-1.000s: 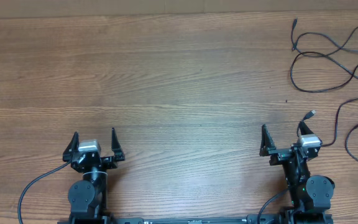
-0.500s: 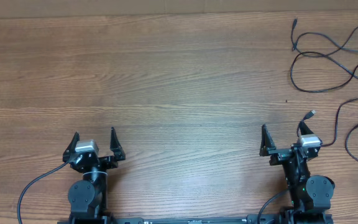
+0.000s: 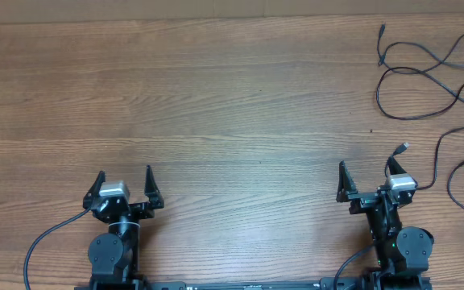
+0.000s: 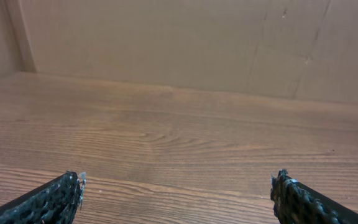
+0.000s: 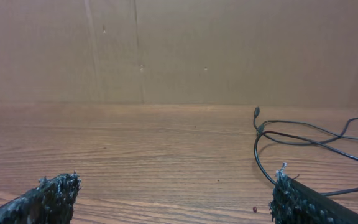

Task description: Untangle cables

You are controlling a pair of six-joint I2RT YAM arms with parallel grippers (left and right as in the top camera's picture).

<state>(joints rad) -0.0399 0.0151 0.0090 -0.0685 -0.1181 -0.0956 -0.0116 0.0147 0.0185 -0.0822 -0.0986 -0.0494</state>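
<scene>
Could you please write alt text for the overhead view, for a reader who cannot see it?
Thin black cables lie in loose loops at the far right corner of a wooden table. The left pincer and right pincer sit at the near edge, both open and holding nothing.

Cables (image 3: 385,63) partly beyond the overhead's right edge

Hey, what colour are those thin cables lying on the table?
Black. The cables show best in the overhead view, at the far right.
</scene>
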